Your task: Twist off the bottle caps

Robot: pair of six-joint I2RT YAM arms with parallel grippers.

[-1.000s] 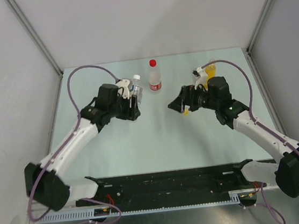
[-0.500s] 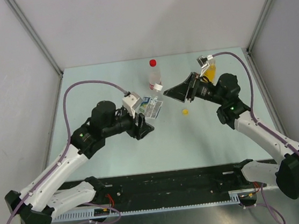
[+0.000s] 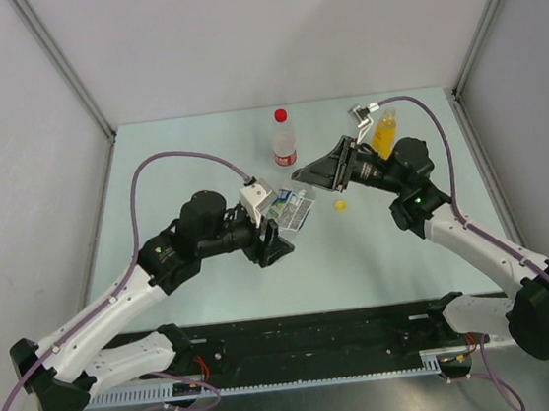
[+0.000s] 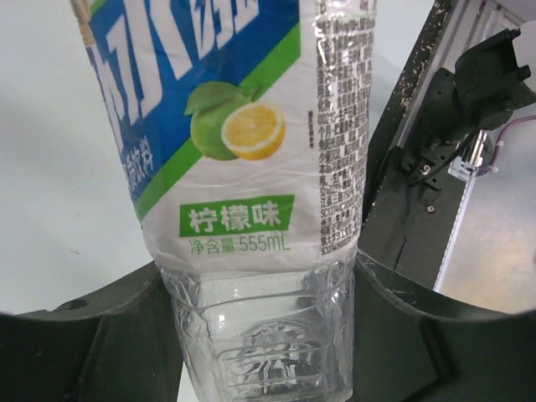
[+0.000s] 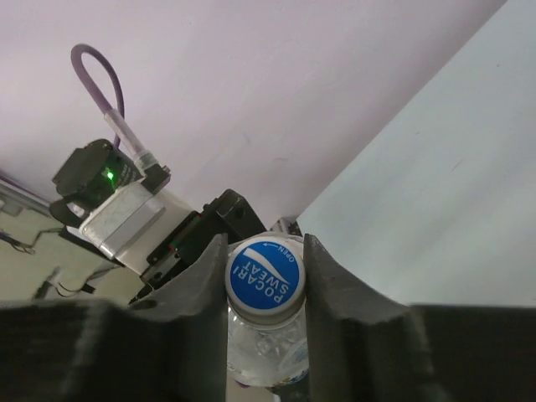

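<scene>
Around the work we see a red-label bottle standing upright at the far middle of the pale green table, its red cap on, just beyond the tips of the right gripper and apart from them. A yellow cap lies loose on the table, near the right gripper's near side and touching nothing. The orange-drink bottle stands upright behind the right wrist, partly hidden by that arm, and we cannot tell how its top looks. Nothing lies between the two grippers except the blue-label bottle, which hangs above the middle of the table, tilted over so that its neck points toward the right arm. The left gripper clamps its clear lower body; in the left wrist view the dark fingers press on both sides of the ribbed plastic just below the label. The left arm reaches in from the near left, forearm angled toward the centre, its purple cable arching over it. The right arm comes from the near right, elbow bent, wrist turned leftward. In the right wrist view its two fingers pinch the blue-topped cap from either side, touching its white rim.
</scene>
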